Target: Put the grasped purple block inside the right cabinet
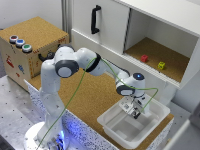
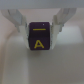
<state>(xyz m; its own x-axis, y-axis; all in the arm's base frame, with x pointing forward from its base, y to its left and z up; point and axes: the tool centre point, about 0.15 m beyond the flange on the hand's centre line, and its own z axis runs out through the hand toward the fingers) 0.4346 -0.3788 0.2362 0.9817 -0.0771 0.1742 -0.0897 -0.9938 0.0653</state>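
Purple block (image 2: 39, 38) pinched in the fingers (image 2: 60, 20), low over the white bin (image 1: 112, 125).
Risk: clipping the bin wall or right cabinet (image 1: 155, 57) edge, or striking the 2 cubes inside.

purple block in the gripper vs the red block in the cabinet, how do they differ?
Colour: the purple block is dark purple with a yellow "A" on one face; the red block is plain red as far as the exterior view shows.
Support: the purple block is clamped in the gripper; the red block rests on the right cabinet floor.
Place: the purple block hangs over the white bin; the red block is inside the cabinet.
Both look like small cubes.
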